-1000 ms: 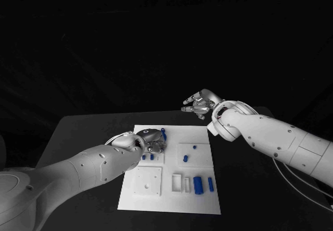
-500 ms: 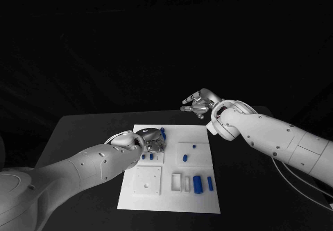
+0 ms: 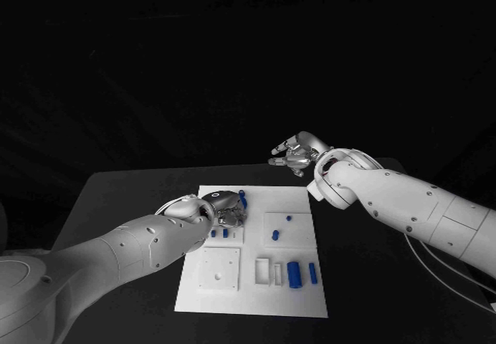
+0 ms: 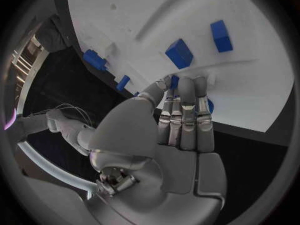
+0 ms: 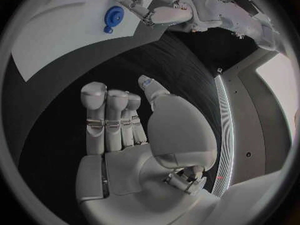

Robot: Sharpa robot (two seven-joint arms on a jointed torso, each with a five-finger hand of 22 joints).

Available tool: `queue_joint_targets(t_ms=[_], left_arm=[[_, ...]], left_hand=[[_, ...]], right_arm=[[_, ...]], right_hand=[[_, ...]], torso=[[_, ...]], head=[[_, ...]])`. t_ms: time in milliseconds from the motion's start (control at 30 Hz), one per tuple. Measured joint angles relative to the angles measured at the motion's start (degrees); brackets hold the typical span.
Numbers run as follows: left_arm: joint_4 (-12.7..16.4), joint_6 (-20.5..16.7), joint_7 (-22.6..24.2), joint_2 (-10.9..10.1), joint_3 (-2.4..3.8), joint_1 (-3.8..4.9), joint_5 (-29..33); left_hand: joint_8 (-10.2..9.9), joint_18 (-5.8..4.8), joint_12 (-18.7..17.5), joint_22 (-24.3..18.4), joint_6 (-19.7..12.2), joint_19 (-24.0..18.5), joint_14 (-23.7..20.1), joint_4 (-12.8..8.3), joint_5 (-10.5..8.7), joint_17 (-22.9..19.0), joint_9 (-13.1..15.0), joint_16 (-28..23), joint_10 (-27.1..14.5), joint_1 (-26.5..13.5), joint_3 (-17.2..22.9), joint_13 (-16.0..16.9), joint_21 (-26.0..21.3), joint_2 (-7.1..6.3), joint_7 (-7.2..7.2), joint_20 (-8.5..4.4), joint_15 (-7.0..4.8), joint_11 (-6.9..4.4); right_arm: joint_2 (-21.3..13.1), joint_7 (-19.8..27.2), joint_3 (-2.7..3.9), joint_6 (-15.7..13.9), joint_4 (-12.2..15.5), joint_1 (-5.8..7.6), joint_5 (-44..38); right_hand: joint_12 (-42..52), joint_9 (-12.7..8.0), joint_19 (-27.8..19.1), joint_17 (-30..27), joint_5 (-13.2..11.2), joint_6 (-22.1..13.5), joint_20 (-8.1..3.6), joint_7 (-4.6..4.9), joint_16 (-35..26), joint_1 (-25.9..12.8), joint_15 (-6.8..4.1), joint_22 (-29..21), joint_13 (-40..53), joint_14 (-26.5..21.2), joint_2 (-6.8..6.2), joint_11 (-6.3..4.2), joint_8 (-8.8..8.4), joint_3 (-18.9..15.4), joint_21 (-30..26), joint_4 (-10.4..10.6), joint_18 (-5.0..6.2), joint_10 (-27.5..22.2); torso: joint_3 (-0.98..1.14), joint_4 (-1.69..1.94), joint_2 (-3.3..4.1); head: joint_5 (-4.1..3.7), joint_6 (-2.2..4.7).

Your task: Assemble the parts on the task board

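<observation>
Left hand [image 3: 220, 206] is hovering low over the far left part of the task board [image 3: 259, 301], fingers held together above the plate; whether it is gripping a part, I cannot tell. Blue parts [image 3: 294, 274] are lying across the board. Right hand [image 3: 297, 155] is hanging beyond the far edge, fingers loosely curled, empty.

A black table [image 3: 124, 197] is seen against a dark background. 1 white task board [image 3: 248, 297] is laid flat on it, near the middle, with its long side running away from the robot. Bare black tabletop is left on both sides of the board and beyond its far edge. The board's white surface [image 4: 187, 20] is also shown in the left wrist view.
</observation>
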Motion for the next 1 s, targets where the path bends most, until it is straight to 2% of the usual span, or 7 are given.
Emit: queue_joint_targets(t_ms=[233,467,800,1000], left_arm=[[0.1,-0.3,0.2,-0.1,0.0,-0.05,0.0],[0.2,-1.0,0.6,-0.3,-0.07,-0.16,0.0],[0.2,-2.5,1.3,-0.5,-0.21,-0.41,0.0],[0.2,-3.3,1.6,-0.7,-0.29,-0.54,0.0]], left_hand=[[0.0,0.0,0.0,-0.2,-0.2,-0.6,0.2,-0.6,0.78,-0.1,0.0,-0.2,-0.2,0.1,0.6,0.1,1.9,-0.15,0.21,-0.04,0.21,0.04],[0.0,-0.01,0.0,-0.1,-0.4,-0.6,0.2,-0.6,0.78,-0.1,0.0,-0.2,-0.3,0.1,0.6,0.0,2.0,-0.15,0.0,-0.04,0.22,0.12],[0.0,-0.01,-0.1,-0.1,-0.6,-0.8,0.2,-0.5,1.85,-0.2,0.0,-0.4,-0.9,0.4,0.8,0.0,2.2,-0.47,0.21,0.17,0.23,0.54],[0.0,-0.01,-0.1,-0.1,-1.0,-0.8,0.4,-0.2,1.86,-0.3,0.0,-0.7,-2.4,-0.5,0.5,0.1,1.6,-1.37,0.41,0.17,0.45,0.55]], right_arm=[[-0.1,0.0,0.0,0.0,0.0,0.0,0.0],[-0.1,0.0,0.0,0.0,0.0,0.0,0.0],[-0.1,0.0,0.0,0.0,0.0,0.0,0.0],[-0.1,0.0,0.0,0.0,0.0,0.0,0.1]], right_hand=[[0.0,0.0,0.0,0.0,0.0,0.0,0.0,0.0,0.0,0.0,0.0,0.0,0.0,0.0,0.0,0.08,0.0,0.0,0.0,0.0,0.0,0.1],[0.0,0.0,0.0,0.0,0.0,0.0,0.0,-0.01,0.0,0.0,0.0,0.0,0.0,0.0,0.0,0.09,0.0,0.1,0.0,0.1,0.01,0.1],[0.0,0.0,0.0,0.0,0.0,0.0,0.0,-0.01,0.0,0.0,0.0,0.0,0.1,0.0,0.0,0.09,0.0,0.2,0.0,0.2,0.0,0.1],[0.0,0.0,0.0,0.0,0.0,0.0,0.0,-0.01,0.0,0.0,0.0,0.0,0.1,0.0,0.0,0.09,0.0,0.2,0.0,0.2,0.0,0.1]], torso=[[0.0,-0.02,0.0],[0.0,-0.03,0.01],[0.0,0.01,0.02],[0.0,-0.03,0.02]], head=[[-0.02,0.02],[-0.02,0.04],[0.02,0.25],[0.1,0.34]])
